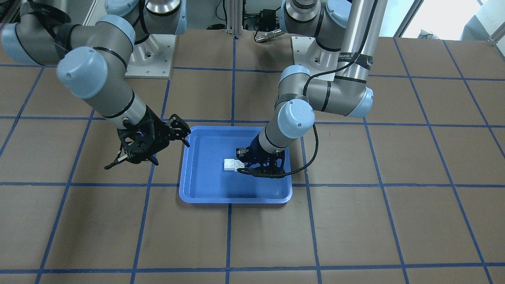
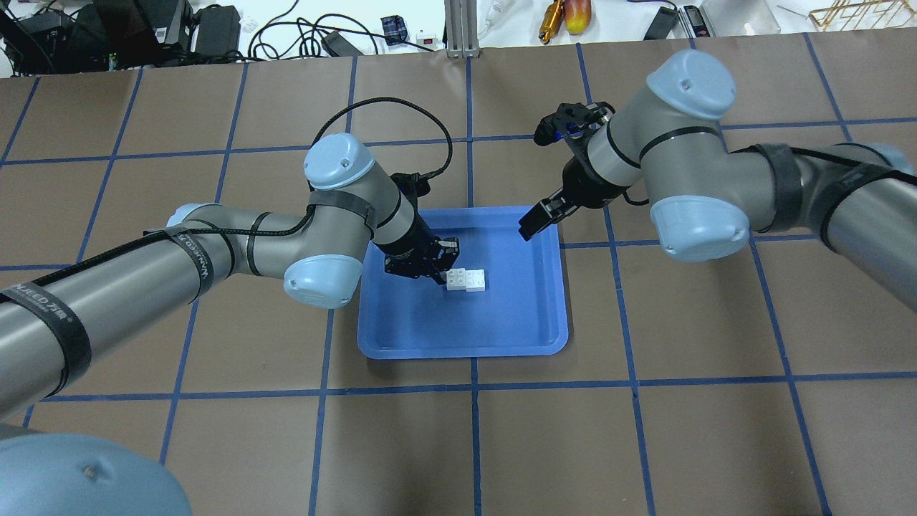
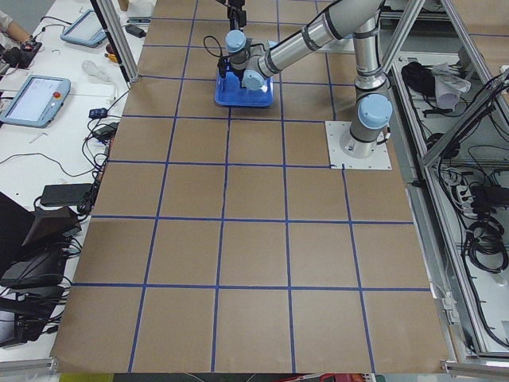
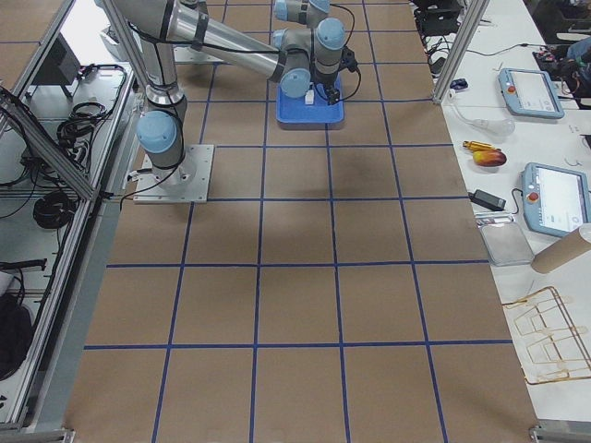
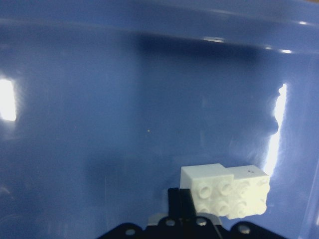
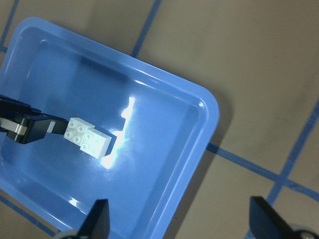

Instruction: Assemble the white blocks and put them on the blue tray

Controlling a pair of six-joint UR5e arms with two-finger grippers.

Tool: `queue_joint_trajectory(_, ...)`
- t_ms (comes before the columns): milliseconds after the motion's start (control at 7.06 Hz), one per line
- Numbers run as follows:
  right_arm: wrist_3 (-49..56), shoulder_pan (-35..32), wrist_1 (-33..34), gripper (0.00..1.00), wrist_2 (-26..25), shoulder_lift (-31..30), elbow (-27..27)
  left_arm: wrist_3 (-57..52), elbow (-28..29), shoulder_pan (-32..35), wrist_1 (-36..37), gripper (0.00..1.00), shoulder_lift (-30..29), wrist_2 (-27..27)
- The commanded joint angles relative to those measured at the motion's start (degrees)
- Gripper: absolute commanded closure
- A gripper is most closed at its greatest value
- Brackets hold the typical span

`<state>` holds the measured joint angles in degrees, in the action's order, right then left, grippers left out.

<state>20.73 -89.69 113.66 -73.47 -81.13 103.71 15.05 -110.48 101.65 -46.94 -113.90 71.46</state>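
Left gripper (image 2: pixel 444 264) shut, one fingertip (image 6: pixel 46 129) touching the joined white blocks (image 2: pixel 466 280) near the middle of the blue tray (image 2: pixel 530 322); possible drag or tipping through a snagged stud during retreat.

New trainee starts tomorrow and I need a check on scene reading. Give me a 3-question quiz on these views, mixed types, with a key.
1. Open or shut: how does the right claw stand?
2. Which claw reaches down into the blue tray, right beside the white blocks?
A. left claw
B. right claw
C. neither
3. True or false: the white blocks lie apart, in opposite corners of the tray.

Key:
1. Open; its fingers are spread wide in its wrist view.
2. A.
3. False; they are joined and sit near the tray's middle.
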Motion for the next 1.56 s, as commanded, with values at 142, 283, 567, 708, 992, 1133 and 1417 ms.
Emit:
queue_joint_trajectory(142,-19.70,2.42,-22.73,0.00,-12.09,-5.95,-11.14,-0.36,0.78,-0.04,0.19,1.00,2.00,0.26)
queue_joint_trajectory(283,-25.07,2.33,-26.78,0.00,-12.05,-8.75,-12.03,-1.24,3.49,-1.18,-0.77,1.00,3.06,0.87)
queue_joint_trajectory(567,-26.00,2.50,-27.53,0.00,-12.84,-9.66,-11.69,-3.78,11.82,-4.78,-12.67,1.00,4.91,0.96)
queue_joint_trajectory(708,-27.83,2.33,-27.53,0.00,-12.84,-11.14,-11.60,-5.97,15.34,-5.31,-18.39,1.00,6.22,4.19)
queue_joint_trajectory(992,-32.76,1.80,-27.79,0.00,-14.93,-12.65,-11.52,-10.98,20.46,-6.80,-28.43,1.00,9.12,7.82)
queue_joint_trajectory(1133,-32.86,1.63,-27.79,0.00,-15.82,-12.48,-11.52,-13.26,20.83,-8.64,-30.47,1.00,10.96,7.91)
queue_joint_trajectory(1417,-32.60,0.84,-27.53,0.00,-15.83,-12.56,-11.52,-17.15,21.17,-9.01,-35.65,0.95,16.84,18.40)
